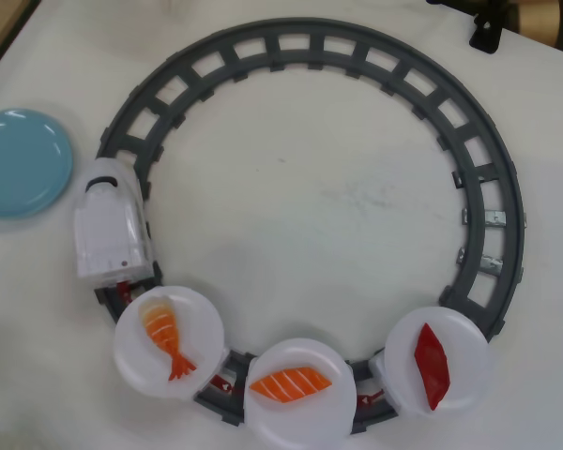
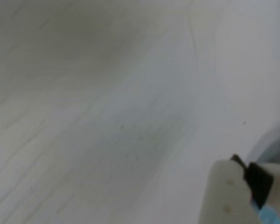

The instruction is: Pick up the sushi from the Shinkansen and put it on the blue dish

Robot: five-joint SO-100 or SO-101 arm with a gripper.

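In the overhead view, a grey circular track [image 1: 469, 159] is seen on a white table [image 1: 310, 197]. The Shinkansen [image 1: 111, 225] is placed on the left arc of the track, its rounded nose pointed toward the top of the frame. Three round white plates are carried behind it along the lower arc. An orange shrimp [image 1: 165, 339] lies on the first plate, at lower left. An orange white-striped salmon piece [image 1: 291, 383] lies on the middle plate [image 1: 298, 412], whose lower rim is cut off by the bottom edge. The sushi [image 1: 432, 364], a dark-red diamond, lies on the third plate, at lower right. The blue dish [image 1: 23, 164] is set at the far left, well apart from the sushi, and is clipped by the left edge. A black object is only partly caught at the upper right; the gripper itself is not shown here.

In the wrist view, almost everything is blurred. A pale surface fills the frame. At the lower right, a white and black part [image 2: 242, 191] is seen, cut off by the bottom edge; whether the jaws are wide or narrow cannot be told.
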